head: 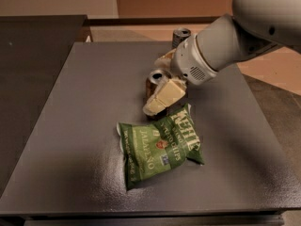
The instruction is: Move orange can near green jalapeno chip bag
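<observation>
The orange can (151, 85), brown-orange with a silver top, stands upright on the dark grey table (84, 102), just behind the top edge of the green jalapeno chip bag (160, 145). The bag lies flat at the table's middle front. My gripper (153, 87) reaches in from the right and is open around the can, one cream finger (165, 96) in front of it and the other behind it. The near finger's tip hangs just above the bag's upper edge. The can's lower part is hidden by the finger.
A slimmer blue-and-silver can (180, 35) stands at the table's far edge, behind my arm (225, 46). A dark counter (33, 36) lies to the left. The floor drops away beyond the table's right edge.
</observation>
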Tool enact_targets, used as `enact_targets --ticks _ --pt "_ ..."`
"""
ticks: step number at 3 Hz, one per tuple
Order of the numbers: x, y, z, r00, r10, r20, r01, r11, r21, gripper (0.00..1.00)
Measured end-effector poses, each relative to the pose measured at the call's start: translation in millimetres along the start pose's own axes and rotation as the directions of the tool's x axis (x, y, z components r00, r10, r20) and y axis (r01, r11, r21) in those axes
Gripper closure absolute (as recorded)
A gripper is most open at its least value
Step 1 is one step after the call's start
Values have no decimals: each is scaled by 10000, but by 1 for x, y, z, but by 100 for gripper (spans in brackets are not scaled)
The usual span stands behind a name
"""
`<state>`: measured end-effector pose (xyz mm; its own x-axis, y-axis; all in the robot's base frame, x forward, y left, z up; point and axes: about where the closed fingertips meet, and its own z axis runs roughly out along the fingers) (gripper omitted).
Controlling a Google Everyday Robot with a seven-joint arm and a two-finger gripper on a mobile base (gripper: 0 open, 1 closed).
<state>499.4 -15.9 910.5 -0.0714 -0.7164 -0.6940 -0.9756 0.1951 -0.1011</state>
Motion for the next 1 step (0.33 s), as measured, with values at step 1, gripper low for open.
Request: enact_targets --ticks 1 --pt "0 0 0 10000 -1 0 1 10000 0 0"
